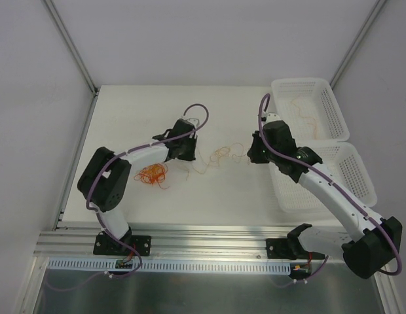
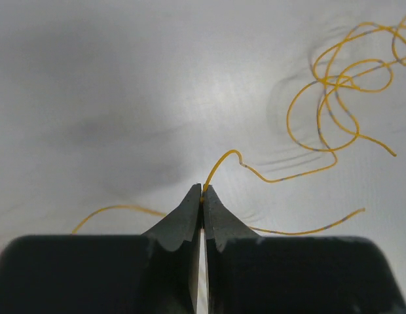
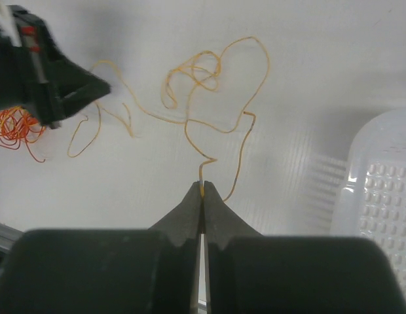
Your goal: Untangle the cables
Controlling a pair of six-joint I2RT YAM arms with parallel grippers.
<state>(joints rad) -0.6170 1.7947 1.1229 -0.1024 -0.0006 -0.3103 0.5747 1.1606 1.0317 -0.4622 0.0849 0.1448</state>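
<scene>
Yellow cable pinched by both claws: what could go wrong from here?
The left claw and right claw pinch the yellow cable only at their tips; a pull may slip it free.
Its loops between them could tighten into a knot.
Its loose end near the red tangle might snag.

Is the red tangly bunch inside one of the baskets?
No, the red-orange bundle lies out on the table, well to the left of the white baskets.

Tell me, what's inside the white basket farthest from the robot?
In the far basket lies a thin, pale orange cable, curled loosely on its floor. Nothing else shows there. The right arm covers the basket's near left corner, so that bit can't be seen.
</scene>
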